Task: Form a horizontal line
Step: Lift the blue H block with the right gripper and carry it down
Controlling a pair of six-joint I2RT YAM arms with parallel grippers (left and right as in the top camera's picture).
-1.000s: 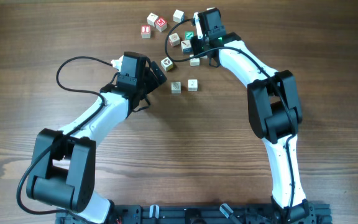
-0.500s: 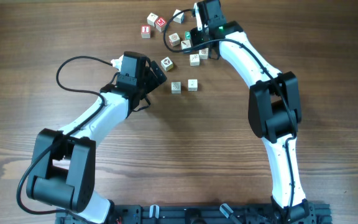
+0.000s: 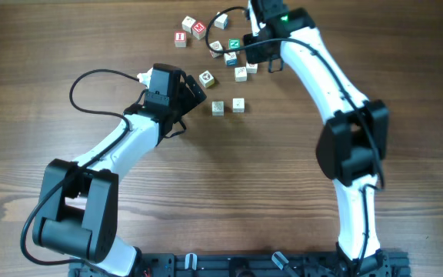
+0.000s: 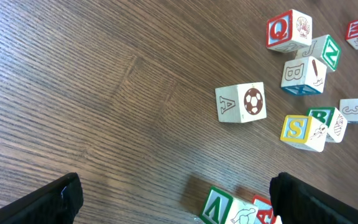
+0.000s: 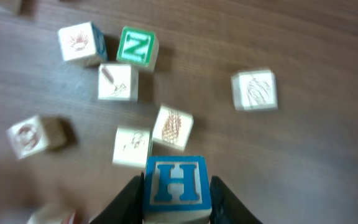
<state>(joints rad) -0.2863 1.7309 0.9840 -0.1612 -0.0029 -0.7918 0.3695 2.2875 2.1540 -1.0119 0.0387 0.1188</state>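
My right gripper (image 5: 178, 205) is shut on a blue H cube (image 5: 178, 182) and holds it above the scattered cubes; in the overhead view it (image 3: 258, 42) is at the far side. Below it lie a green N cube (image 5: 137, 45) and several pale picture cubes. Two pale cubes (image 3: 218, 108) (image 3: 238, 105) lie side by side with a gap between them. No touching row of three cubes shows in any view. My left gripper (image 3: 197, 91) is open and empty, just left of those two cubes. A green V cube (image 4: 217, 208) sits beyond its fingertips (image 4: 48, 199).
Loose letter cubes lie at the far middle: red ones (image 3: 198, 29) (image 3: 180, 38), an N cube (image 3: 235, 44) and an A/football cube (image 3: 207, 78) (image 4: 241, 102). A black cable (image 3: 91, 81) loops from the left arm over the table.
My right gripper has lifted and moved slightly right with the H cube, uncovering the N cube and its neighbours. The left arm has not moved.
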